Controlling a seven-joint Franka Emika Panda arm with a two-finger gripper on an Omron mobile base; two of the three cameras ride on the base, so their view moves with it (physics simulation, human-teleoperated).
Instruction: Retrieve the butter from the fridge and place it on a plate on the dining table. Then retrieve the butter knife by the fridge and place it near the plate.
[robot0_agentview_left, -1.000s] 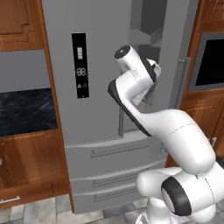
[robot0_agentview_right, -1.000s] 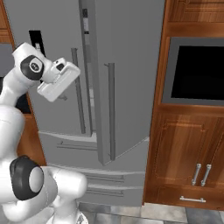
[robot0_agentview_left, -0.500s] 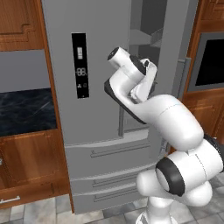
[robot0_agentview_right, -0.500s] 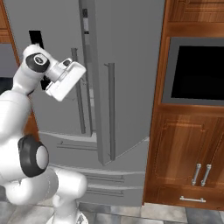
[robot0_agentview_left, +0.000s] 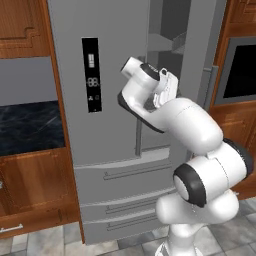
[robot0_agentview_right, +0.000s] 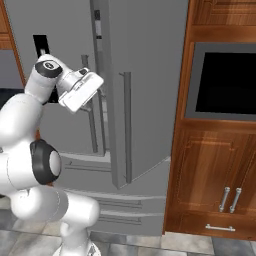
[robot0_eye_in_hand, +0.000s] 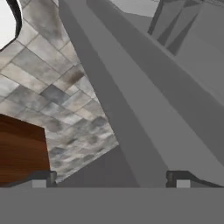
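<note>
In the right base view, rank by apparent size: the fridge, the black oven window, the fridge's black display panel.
Largest to smallest:
1. fridge
2. black oven window
3. black display panel, partly hidden behind the arm, so its full extent is unsure.

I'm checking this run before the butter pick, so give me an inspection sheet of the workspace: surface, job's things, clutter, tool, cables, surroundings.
Surface: black marbled counter left of the fridge; nothing seen on the part in view.
Job's things: fridge, right door swung partly open, left door with the black display panel shut. Butter, plate, knife: nothing seen.
Clutter: nothing seen.
Tool: tool open and empty, fingertips wide apart; hand raised by the door gap.
Cables: nothing seen.
Surroundings: wooden cupboards, built-in black oven right of the fridge, grey tiled floor.
</note>
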